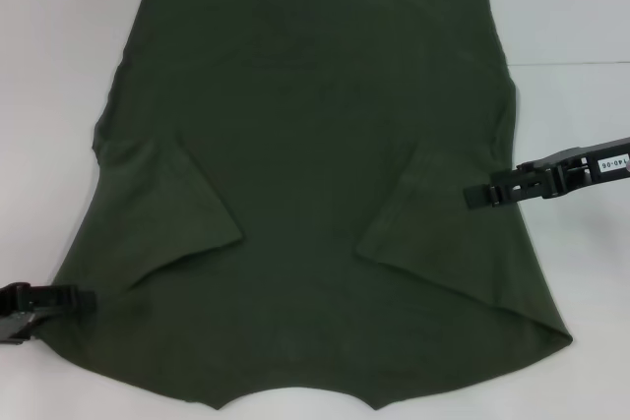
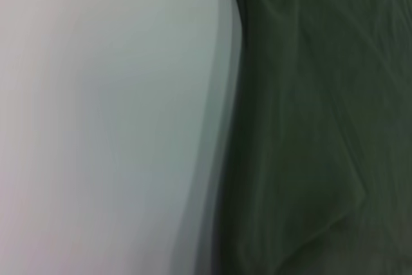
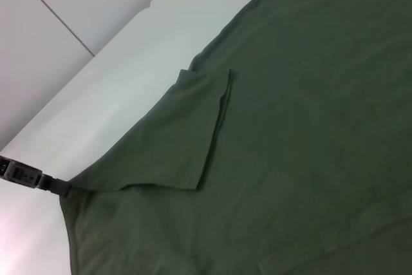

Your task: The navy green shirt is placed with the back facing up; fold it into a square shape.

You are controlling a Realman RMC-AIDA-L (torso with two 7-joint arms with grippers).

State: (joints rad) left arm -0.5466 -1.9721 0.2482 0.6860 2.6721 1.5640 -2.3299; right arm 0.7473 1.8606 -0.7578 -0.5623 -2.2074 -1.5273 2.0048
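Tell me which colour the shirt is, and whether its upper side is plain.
The shirt is dark olive green and plain, without print; the head view shows this best.

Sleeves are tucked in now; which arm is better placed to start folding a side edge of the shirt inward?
Probably the left. The left gripper sits at the shirt's near-left edge, by the shoulder. The right gripper lies over the cloth, inward of its edge.
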